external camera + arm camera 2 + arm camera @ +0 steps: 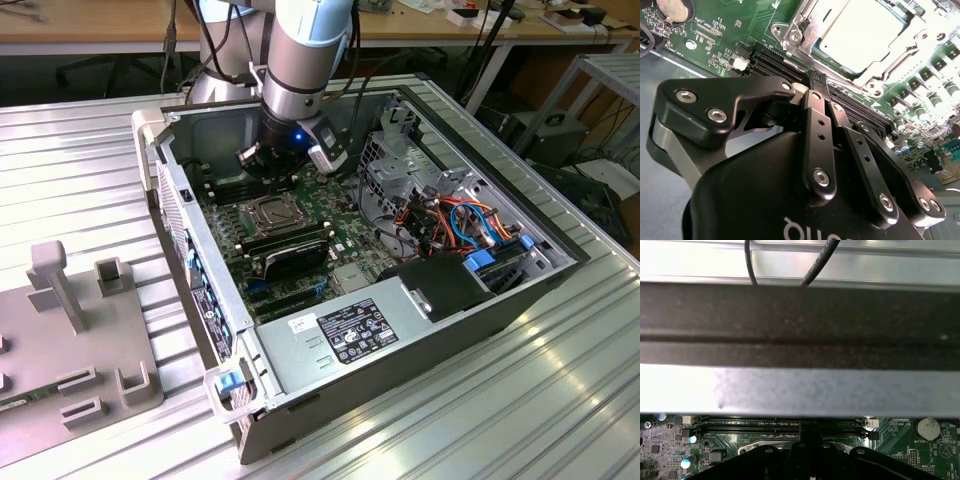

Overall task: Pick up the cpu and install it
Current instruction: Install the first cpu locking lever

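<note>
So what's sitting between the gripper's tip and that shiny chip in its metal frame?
In the second wrist view, black memory slots and the socket frame's edge lie between the gripper and the cpu.

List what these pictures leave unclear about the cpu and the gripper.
- The cpu sits in the socket in the second wrist view, glare washing out its top.
- Gripper: its linkage covers the fingertips there.
- Exterior view: the gripper looks small and dark.
</note>
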### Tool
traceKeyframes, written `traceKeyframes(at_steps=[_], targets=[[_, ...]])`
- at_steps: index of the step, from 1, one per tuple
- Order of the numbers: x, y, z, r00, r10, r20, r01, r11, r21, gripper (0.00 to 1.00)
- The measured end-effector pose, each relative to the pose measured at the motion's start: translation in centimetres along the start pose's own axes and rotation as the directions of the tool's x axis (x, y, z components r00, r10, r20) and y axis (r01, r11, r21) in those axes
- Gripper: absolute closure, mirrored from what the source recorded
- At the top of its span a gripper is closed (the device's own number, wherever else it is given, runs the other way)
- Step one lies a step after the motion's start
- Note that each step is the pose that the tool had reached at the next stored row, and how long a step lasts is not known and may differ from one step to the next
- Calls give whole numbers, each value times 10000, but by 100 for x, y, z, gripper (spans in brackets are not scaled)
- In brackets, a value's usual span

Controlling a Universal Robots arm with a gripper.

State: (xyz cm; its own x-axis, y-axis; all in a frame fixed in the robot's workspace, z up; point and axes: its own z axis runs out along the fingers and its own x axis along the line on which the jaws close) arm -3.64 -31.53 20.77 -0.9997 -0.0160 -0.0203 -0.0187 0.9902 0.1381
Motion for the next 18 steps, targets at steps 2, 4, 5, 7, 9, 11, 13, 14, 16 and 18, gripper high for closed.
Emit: traceKeyframes(at_steps=[2,4,5,7,9,11,13,14,16,18], targets=[[0,0,5,10000,-1,-1,1,10000,21,89],[0,1,13,10000,0,-3,0,10000,54,89],[-2,0,19,10000,0,-4,0,9999,101,89],[-4,-1,27,10000,-1,-7,1,9998,180,89],[-6,-2,32,10000,-2,-8,2,9997,224,89],[-7,-3,37,10000,-2,-9,3,9997,260,89],[-7,-3,41,10000,-3,-10,3,9996,290,89],[-7,-3,43,10000,-3,-11,3,9996,298,89],[-7,-2,47,10000,-3,-12,4,9995,306,89],[-7,3,56,10000,-3,-9,3,9995,317,89]])
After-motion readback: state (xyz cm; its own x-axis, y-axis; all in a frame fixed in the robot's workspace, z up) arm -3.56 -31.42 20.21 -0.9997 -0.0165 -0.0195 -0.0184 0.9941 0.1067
